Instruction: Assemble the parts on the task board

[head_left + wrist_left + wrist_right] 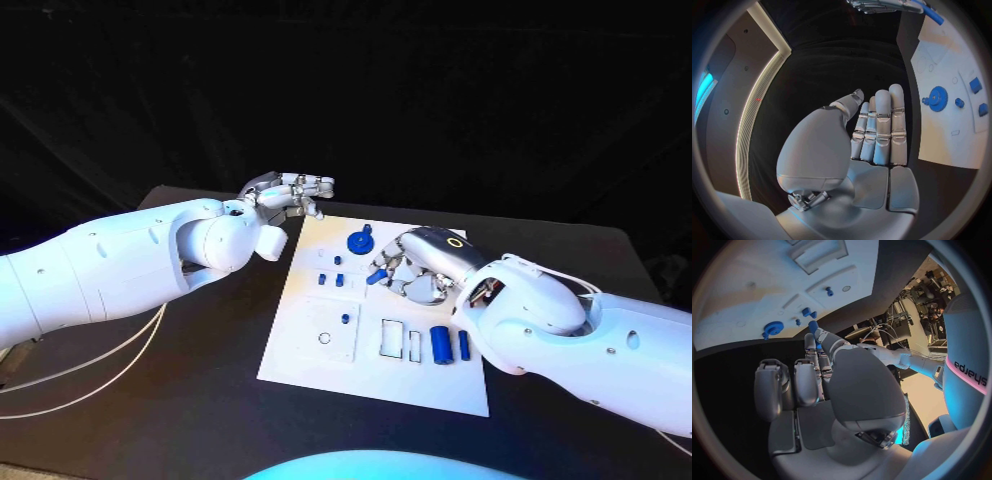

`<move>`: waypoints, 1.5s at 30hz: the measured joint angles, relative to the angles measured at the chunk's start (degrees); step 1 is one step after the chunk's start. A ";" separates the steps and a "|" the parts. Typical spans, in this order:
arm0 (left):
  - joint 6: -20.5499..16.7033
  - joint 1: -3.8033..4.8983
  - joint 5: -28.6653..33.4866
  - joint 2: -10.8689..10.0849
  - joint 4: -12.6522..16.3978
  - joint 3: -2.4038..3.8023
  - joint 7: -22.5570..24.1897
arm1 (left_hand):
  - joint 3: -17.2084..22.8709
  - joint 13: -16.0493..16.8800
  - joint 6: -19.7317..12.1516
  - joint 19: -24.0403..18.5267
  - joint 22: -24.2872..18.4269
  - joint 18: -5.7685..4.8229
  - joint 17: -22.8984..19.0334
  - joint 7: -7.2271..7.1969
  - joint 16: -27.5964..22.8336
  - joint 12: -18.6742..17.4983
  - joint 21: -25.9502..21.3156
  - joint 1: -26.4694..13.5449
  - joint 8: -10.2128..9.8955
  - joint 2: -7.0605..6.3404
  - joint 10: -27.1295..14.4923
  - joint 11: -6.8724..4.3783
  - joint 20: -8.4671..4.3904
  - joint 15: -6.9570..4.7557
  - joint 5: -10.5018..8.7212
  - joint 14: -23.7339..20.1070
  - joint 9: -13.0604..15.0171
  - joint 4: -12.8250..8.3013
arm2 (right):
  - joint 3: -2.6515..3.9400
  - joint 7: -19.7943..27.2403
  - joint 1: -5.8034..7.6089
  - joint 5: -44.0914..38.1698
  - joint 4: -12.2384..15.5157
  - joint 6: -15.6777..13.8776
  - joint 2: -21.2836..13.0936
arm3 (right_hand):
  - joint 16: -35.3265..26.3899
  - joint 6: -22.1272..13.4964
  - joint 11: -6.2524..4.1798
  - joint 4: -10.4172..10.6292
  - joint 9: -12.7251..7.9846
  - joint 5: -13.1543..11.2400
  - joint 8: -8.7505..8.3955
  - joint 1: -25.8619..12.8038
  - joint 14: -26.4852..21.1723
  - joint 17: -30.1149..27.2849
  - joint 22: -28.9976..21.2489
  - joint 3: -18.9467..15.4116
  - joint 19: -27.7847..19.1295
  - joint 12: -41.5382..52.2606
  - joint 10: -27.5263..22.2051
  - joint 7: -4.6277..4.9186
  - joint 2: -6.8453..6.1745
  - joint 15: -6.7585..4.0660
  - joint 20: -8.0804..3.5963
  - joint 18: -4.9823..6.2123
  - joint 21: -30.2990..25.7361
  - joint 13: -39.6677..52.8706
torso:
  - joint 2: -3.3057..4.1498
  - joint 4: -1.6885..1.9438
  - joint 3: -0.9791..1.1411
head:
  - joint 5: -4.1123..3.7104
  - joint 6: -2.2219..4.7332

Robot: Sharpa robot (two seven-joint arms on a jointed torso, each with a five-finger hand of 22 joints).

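Observation:
The white task board lies mid-table. My right hand hovers over its upper middle and pinches a small blue peg between thumb and fingertip; the right wrist view shows this peg at the tips of that hand. A blue gear stands near the board's far edge, with small blue parts just below it. Two blue cylinders lie by the white slots. My left hand hangs off the board's far left corner; its fingers are straight and empty.
Black table surrounds the board on all sides. A white cable trails over the table at the left, under my left arm. In the left wrist view the board with the gear lies beside the flat palm.

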 measured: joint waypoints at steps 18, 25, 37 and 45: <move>0.01 0.13 0.02 0.47 -0.64 0.01 0.03 | 0.00 0.00 0.00 0.00 -0.07 0.00 -0.07 0.00 0.00 0.44 -0.21 0.00 0.00 0.00 0.00 0.00 0.00 0.00 0.00 0.00 0.00 0.00 | -1.32 1.38 -5.46 1.97 -5.31 1.92 10.36 | 0.00 -0.03 0.40 0.18 0.02 0.28 0.01 0.06 0.00 -0.22 -0.01 0.20 0.00 -0.21 0.18 0.04 -0.08 0.00 0.00 0.00 0.00 0.03 | 0.12 0.07 -0.05 | 2.29 -0.97; 0.01 0.15 0.02 0.55 -0.45 0.01 0.03 | 0.00 0.00 0.00 0.00 -0.07 0.00 -0.07 0.00 0.00 0.44 -0.21 0.00 0.00 0.00 0.00 0.00 0.00 0.00 0.00 0.00 0.01 0.00 | -1.49 1.41 -5.99 1.78 -6.50 3.48 11.39 | 0.00 -0.04 0.46 0.04 0.03 0.31 0.01 0.04 0.00 -0.22 0.04 0.35 0.00 -0.21 0.21 0.05 -0.08 0.00 0.00 0.00 0.00 0.02 | 0.13 0.03 -0.04 | 2.95 -1.43; 0.02 0.16 0.02 0.56 -0.41 0.00 0.02 | 0.00 0.00 0.00 0.00 -0.06 0.00 -0.07 0.00 0.00 0.44 -0.21 0.00 0.00 0.00 0.00 0.00 0.00 0.00 0.00 0.00 0.01 0.00 | -1.55 1.32 -6.13 1.18 -6.45 5.49 11.50 | 0.00 -0.12 0.42 0.04 0.04 0.31 0.01 -0.29 0.00 -0.28 0.03 0.35 -0.01 -0.21 0.45 0.13 -0.21 0.00 0.00 0.00 0.00 0.00 | 0.09 0.01 -0.01 | 3.52 -2.04; 0.02 0.17 0.02 0.55 -0.40 0.00 0.00 | 0.00 0.00 0.00 0.00 -0.06 0.00 -0.06 0.00 0.00 0.44 -0.21 0.00 0.00 0.00 0.00 0.00 0.00 0.00 0.00 0.00 0.01 0.00 | -1.58 1.29 -6.14 0.95 -6.43 6.53 11.42 | 0.00 -0.21 0.49 0.02 0.05 0.29 0.01 -0.52 0.00 -0.28 0.02 0.33 0.00 -0.21 0.52 0.22 -0.13 0.00 0.00 0.00 0.00 0.01 | 0.09 -0.01 -0.01 | 3.61 -2.19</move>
